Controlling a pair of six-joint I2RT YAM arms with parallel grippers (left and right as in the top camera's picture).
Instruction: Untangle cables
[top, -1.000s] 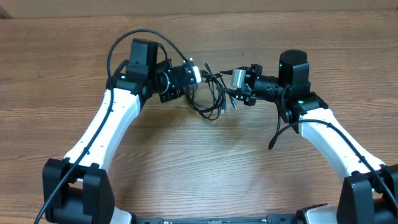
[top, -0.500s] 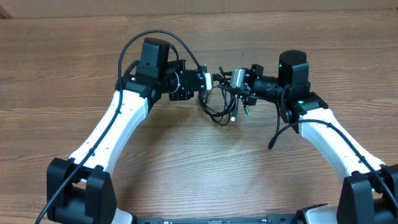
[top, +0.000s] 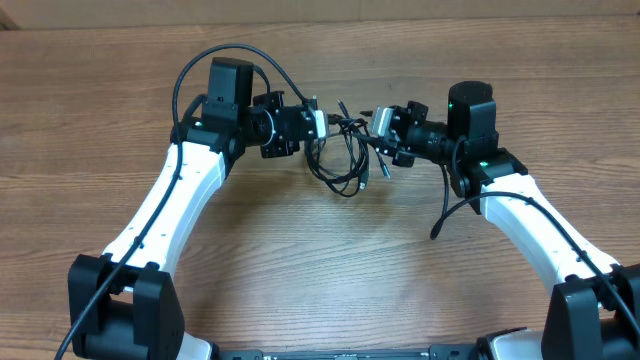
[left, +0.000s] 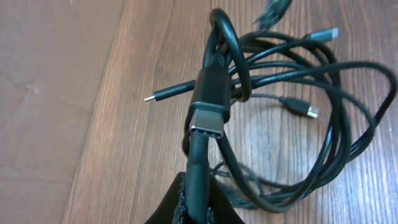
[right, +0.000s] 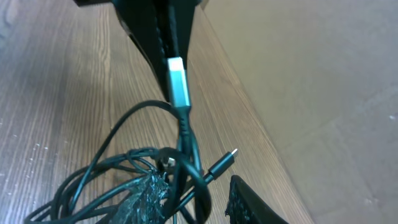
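The cables (top: 345, 165) are a tangle of thin black loops hanging between my two grippers above the wooden table (top: 300, 260). My left gripper (top: 320, 122) is shut on one strand. In the left wrist view that strand rises from the left gripper (left: 198, 190) to a black plug (left: 210, 99) threaded through the loops. My right gripper (top: 373, 127) faces it from the right. In the right wrist view the right gripper (right: 193, 186) stands partly open with several strands (right: 186, 134) between its fingers; the left finger (right: 140, 196) touches them, the right finger (right: 249, 202) stands apart.
The loose plug ends stick out of the bundle: a silver-tipped one (right: 177, 78) and a thin one (right: 224, 160). A pale surface (left: 43, 93) borders the table's far edge. Thick black arm wires (top: 445, 215) hang by each arm.
The left arm swung right toward the right gripper half a second ago and has pulled back left, drawing the bundle with it. The right gripper's jaws narrowed slightly.
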